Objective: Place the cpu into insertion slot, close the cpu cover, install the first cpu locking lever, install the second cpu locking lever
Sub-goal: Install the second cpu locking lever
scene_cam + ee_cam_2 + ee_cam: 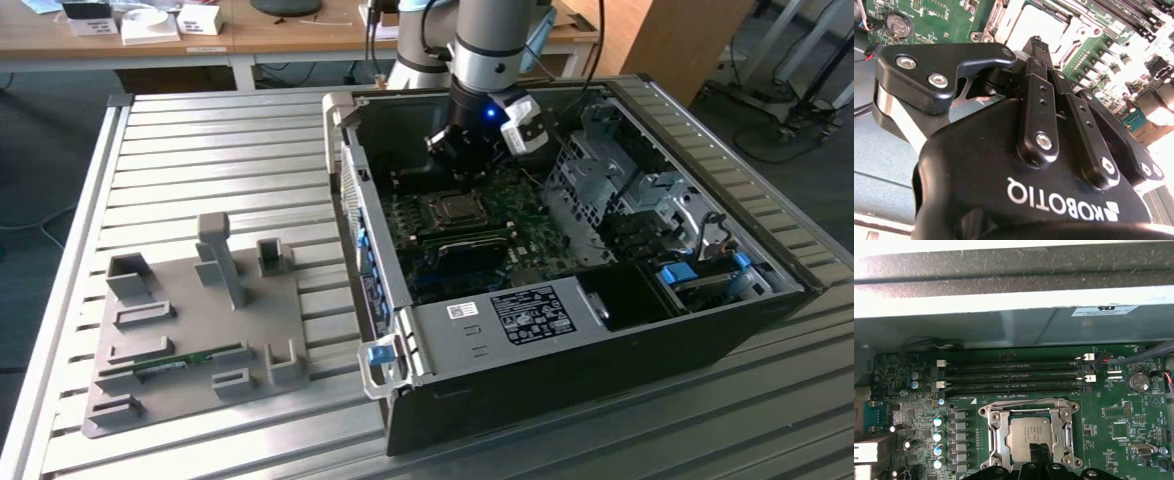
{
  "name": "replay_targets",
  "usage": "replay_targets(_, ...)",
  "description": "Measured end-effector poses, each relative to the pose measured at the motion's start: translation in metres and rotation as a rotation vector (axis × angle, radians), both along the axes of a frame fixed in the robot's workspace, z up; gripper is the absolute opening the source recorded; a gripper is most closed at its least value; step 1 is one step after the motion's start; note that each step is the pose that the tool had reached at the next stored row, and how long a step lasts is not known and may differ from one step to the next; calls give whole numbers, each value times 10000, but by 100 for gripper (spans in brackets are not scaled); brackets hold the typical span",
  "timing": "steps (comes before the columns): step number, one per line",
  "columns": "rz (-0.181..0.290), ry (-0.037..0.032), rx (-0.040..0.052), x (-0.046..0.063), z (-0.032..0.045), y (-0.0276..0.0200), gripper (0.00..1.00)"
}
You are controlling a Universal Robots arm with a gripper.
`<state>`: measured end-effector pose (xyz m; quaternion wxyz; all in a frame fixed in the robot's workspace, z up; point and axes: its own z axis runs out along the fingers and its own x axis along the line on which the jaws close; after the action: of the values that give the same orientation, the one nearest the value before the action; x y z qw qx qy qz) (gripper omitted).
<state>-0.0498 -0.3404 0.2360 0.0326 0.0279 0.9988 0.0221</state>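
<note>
Fingers (pixel 1041 47) nearest my lens, pressed together, tips hovering just over cpu (pixel 1026 436). I read cpu as seated in insertion slot (pixel 999 440), cpu cover (pixel 1029 415) down around it. I judge lever work in hand: press beside chip, never on it, low and slow. Motherboard (pixel 1119 420) inside computer case (pixel 534 330) on table (pixel 214 160).
</note>
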Motion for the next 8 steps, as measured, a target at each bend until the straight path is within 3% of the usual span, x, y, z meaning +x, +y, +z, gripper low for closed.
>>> replay_targets(8,0,2,-2,0,32,0,11)
